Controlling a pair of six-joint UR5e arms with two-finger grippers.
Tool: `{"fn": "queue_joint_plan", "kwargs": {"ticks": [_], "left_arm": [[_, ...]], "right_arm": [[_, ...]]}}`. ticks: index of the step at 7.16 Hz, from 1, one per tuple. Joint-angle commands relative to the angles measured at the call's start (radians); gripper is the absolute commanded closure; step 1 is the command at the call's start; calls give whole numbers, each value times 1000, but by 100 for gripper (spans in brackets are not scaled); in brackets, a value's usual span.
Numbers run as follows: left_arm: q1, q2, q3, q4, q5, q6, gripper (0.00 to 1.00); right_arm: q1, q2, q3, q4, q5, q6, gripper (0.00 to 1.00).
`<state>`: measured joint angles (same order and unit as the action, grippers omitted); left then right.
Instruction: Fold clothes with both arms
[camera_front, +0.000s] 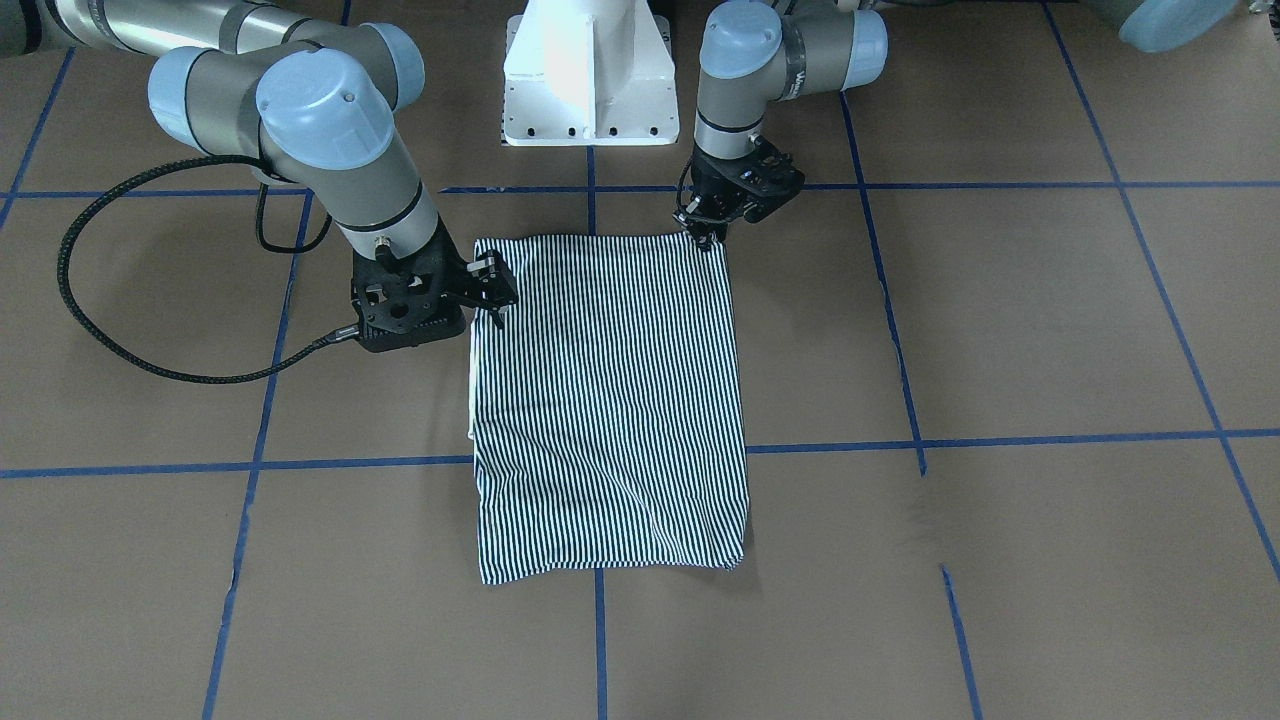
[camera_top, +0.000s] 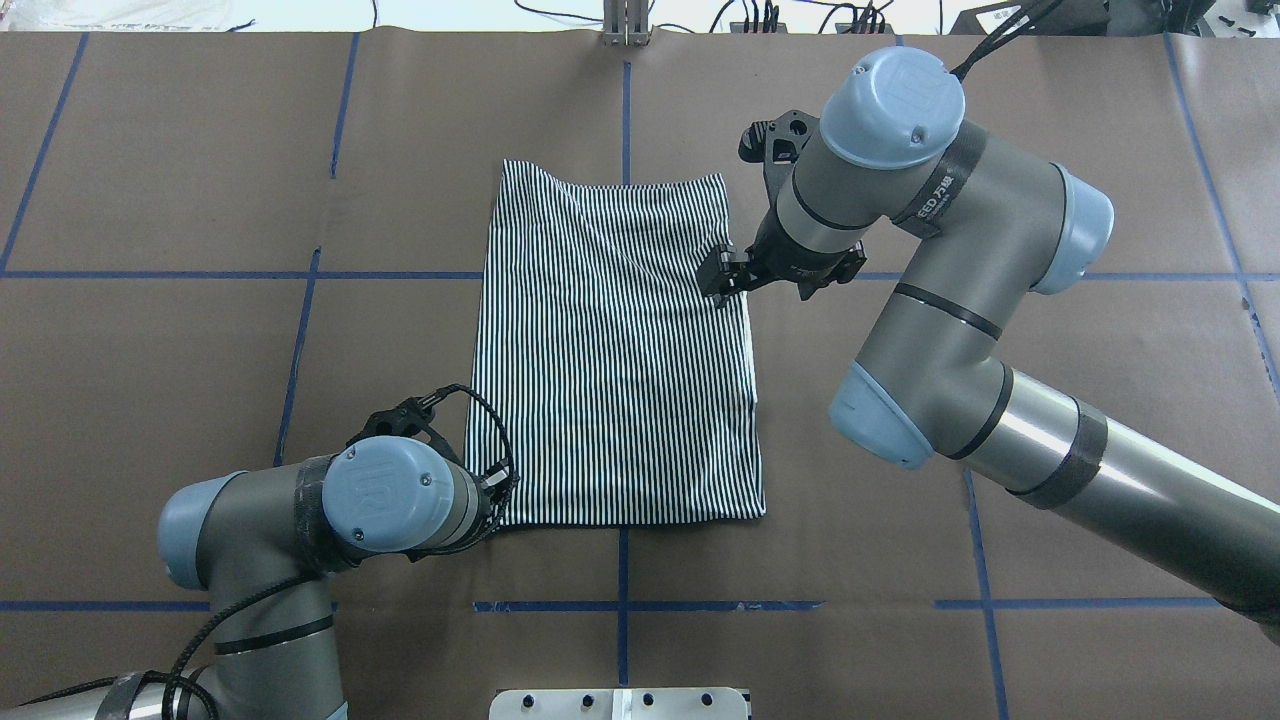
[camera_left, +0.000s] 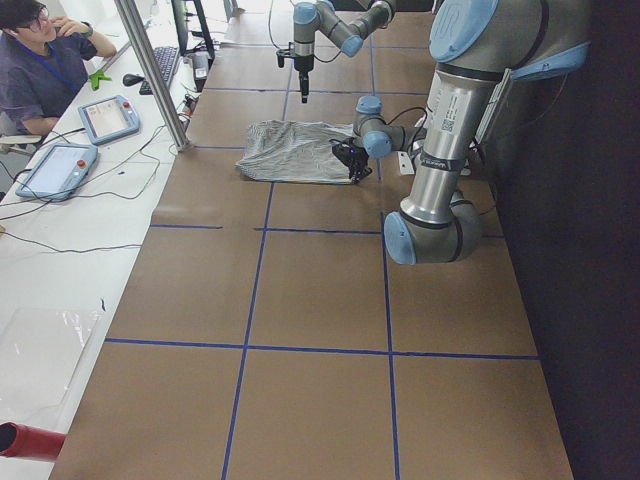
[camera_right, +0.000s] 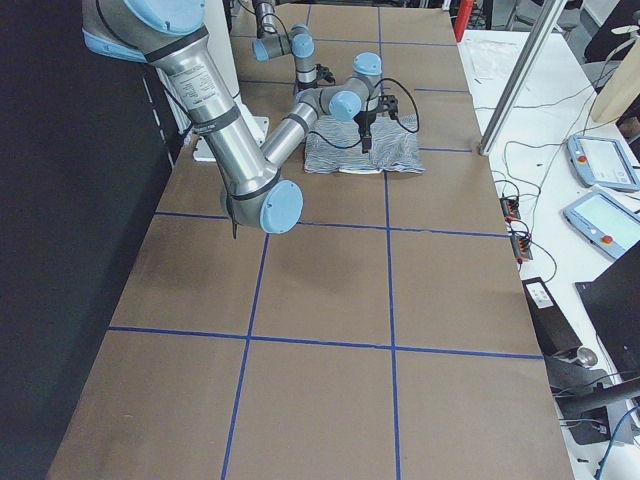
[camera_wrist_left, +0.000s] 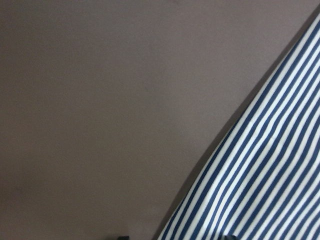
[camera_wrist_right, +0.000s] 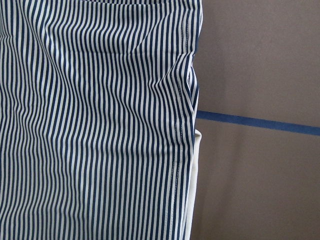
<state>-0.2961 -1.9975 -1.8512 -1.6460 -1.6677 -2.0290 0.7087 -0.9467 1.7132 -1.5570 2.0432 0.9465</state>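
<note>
A thin-striped navy-and-white shirt (camera_front: 610, 400) lies folded into a neat upright rectangle, back side up, near the middle of the brown paper-covered worktop (camera_front: 1000, 330), over a crossing of the blue tape grid (camera_front: 1000, 440). A sliver of plain cream fabric (camera_wrist_right: 195, 190) peeks out from under its long edge on the robot's right. The black two-finger right pincer (camera_front: 492, 285), on its grey jointed arm with light-blue caps (camera_front: 320, 130), hovers over that same long edge with its fingers spread and nothing between them. Its wrist view looks straight down on the stripes, the cream sliver and the tape. The black left pincer (camera_front: 708, 236) points down at the shirt's corner nearest the white pedestal base (camera_front: 590, 80), on the robot's left. Its fingers are partly spread. Its wrist view shows only bare paper and the slanting striped edge.
</note>
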Motion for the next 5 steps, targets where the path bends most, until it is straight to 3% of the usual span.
{"fn": "queue_joint_plan", "kwargs": {"ticks": [1,3,5], "left_arm": [[0,-3,-3,2,-1,6,100],[-1,5,-69,58,-3,25,100],[0,10,-100,86,-3,82,100]], "right_arm": [[0,0,0,0,0,0,0],[-5,-6,11,0,2,33,0],[-99,-35,95,2,-1,359,0]]}}
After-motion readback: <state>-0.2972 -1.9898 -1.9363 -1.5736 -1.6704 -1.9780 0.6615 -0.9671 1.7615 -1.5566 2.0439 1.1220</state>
